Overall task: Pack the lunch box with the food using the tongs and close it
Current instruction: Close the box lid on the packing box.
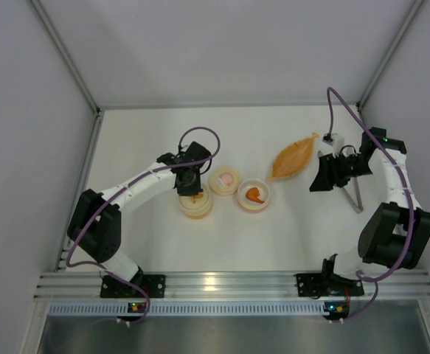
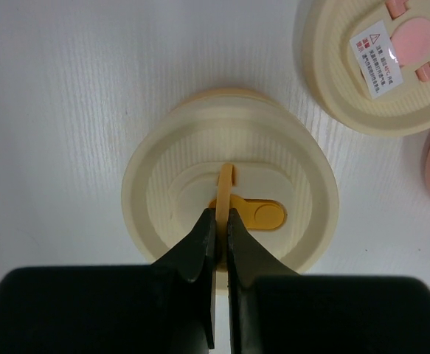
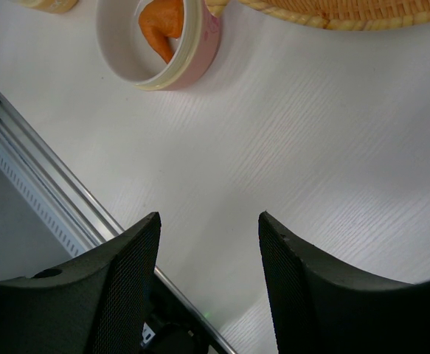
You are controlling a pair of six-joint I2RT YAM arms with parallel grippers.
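My left gripper (image 2: 220,214) is shut on the thin upright tab of the cream lid (image 2: 163,177) with the orange mark. That lid sits on the yellow-orange tub (image 1: 197,209) of the lunch box. The pink tub (image 1: 255,196) stands uncovered with an orange wedge of food (image 3: 163,22) inside. Its pink-marked lid (image 2: 377,66) lies flat on the table between the two tubs. The tongs (image 1: 353,195) lie on the table under my right arm. My right gripper (image 3: 207,221) hovers open over bare table with nothing between its fingers.
An orange leaf-shaped dish (image 1: 294,156) lies at the back right, just beyond the pink tub. The aluminium rail (image 3: 45,169) runs along the near table edge. White walls enclose the table on three sides.
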